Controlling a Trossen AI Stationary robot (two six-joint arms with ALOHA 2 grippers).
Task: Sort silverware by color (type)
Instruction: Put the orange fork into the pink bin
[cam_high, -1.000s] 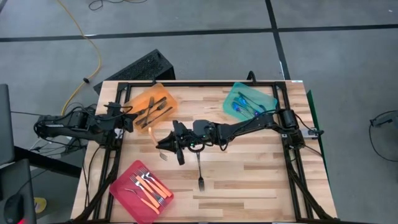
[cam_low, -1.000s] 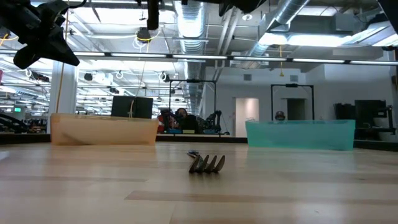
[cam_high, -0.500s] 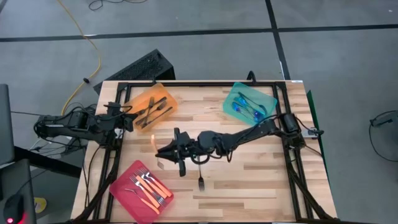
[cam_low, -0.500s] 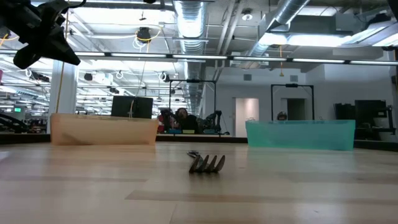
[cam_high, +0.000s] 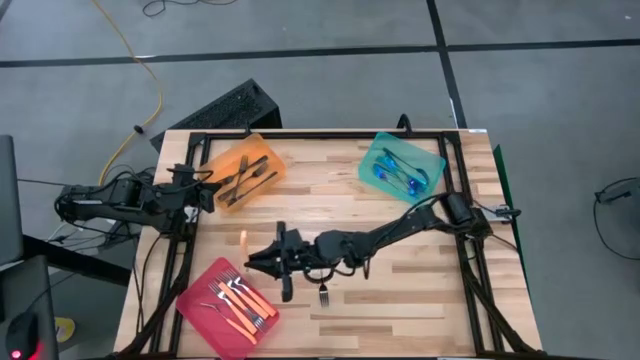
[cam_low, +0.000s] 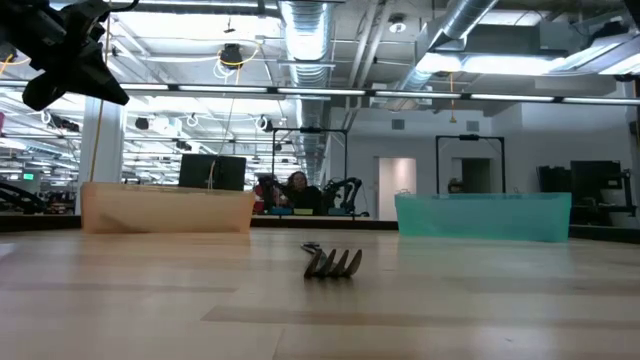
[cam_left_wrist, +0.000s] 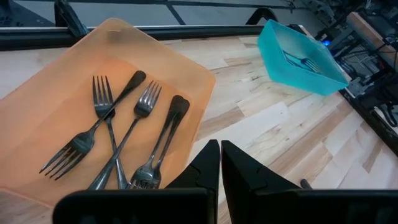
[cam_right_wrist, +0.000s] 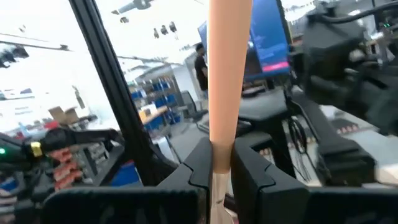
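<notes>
My right gripper (cam_high: 260, 263) hovers over the table's near middle, beside the pink tray (cam_high: 190, 298), and is shut on an orange-handled fork (cam_high: 243, 237). Its orange handle (cam_right_wrist: 228, 68) stands up between the fingers in the right wrist view. A dark metal fork (cam_high: 323, 293) lies flat on the wood, partly under the right arm; its tines (cam_low: 334, 263) face the low camera. My left gripper (cam_high: 207, 194) waits, shut, at the orange tray (cam_high: 268, 152), where several dark forks (cam_left_wrist: 118, 140) lie. Orange-handled forks (cam_high: 238, 300) lie in the pink tray, and blue ones (cam_high: 398, 170) in the teal tray (cam_high: 435, 160). My right gripper pinches the orange-handled fork between its two fingers (cam_right_wrist: 200, 163) at the lower end of the handle (cam_right_wrist: 220, 140), where the orange meets a paler part. The fingers lie across the fork. It is lifted clear of the table, with the handle sticking out past the fingers.
Three trays stand on the wooden table: orange at the far left, teal at the far right, pink at the near left corner. Black frame rails (cam_high: 470, 270) run along the table's left and right sides. A person (cam_low: 297, 188) is far off in the room behind.
My right gripper has carried the orange-handled fork from the table's middle toward the near edge and slightly left, closer to the pink tray, staying shut on it. The arm now covers the handle of the dark fork, which has stayed in place.
</notes>
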